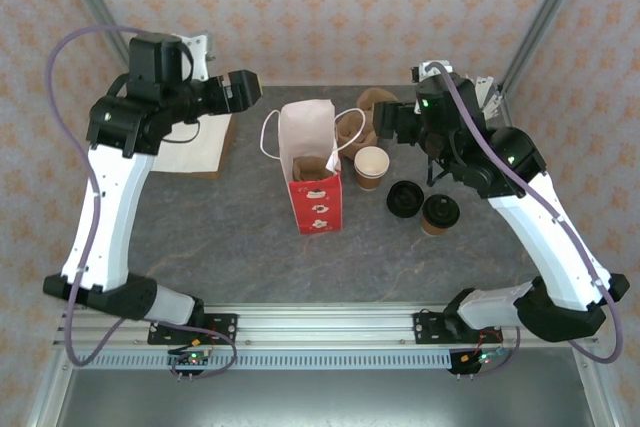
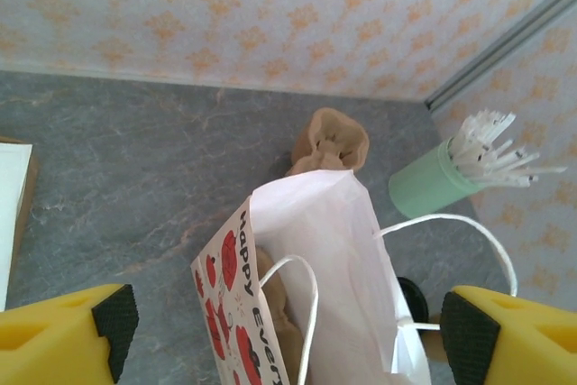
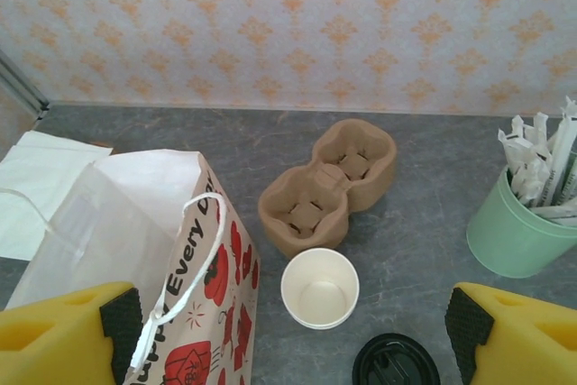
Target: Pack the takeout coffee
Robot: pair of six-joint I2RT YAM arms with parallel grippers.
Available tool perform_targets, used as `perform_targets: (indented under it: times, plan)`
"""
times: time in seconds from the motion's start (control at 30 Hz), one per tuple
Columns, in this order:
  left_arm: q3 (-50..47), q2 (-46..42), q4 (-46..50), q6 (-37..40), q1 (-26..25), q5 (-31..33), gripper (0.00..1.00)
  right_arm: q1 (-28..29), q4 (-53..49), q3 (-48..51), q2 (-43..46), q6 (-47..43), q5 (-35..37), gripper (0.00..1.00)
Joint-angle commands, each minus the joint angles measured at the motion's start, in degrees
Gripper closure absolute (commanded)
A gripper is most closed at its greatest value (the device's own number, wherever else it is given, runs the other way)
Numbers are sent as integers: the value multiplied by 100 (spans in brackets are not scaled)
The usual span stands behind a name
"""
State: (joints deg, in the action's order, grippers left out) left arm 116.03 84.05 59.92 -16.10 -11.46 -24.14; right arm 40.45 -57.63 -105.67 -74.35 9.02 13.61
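Observation:
The takeout coffee (image 1: 371,167) is a small open paper cup with a white rim, standing just right of the red-and-white bag (image 1: 312,162). In the right wrist view the cup (image 3: 319,288) looks empty, with my right gripper (image 3: 295,329) open above it and its yellow fingers wide apart. That gripper (image 1: 385,125) hovers behind the cup. My left gripper (image 1: 248,90) is open, up and to the left behind the bag. From the left wrist the bag (image 2: 315,250) stands open-topped between the spread fingers of the left gripper (image 2: 290,326), with something brown inside.
A black lid (image 1: 405,198) lies right of the cup, and a lidded cup (image 1: 440,213) stands beyond it. A brown pulp tray (image 3: 326,185) sits behind the cup. A mint-green cup of sticks (image 3: 514,232) is at the back right. White paper (image 1: 200,142) lies at the back left.

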Motion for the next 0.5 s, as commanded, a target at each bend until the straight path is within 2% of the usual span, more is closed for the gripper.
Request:
perform_targets:
  times: [0.0,0.17,0.33,0.47]
  plan:
    - [666,522,909,732,39,-460,12,-20,-82,89,164,74,308,11]
    - [1673,1437,1510,1099,-68,-872,14,-28,-100,138,184,65,313,11]
    - [2327,2159,1876,1290,-275,-701,14,-26,-79,188,167,59,313,11]
    - [2585,2702,2106,1425,-408,-317,14,-28,-82,152,139,54,279,11]
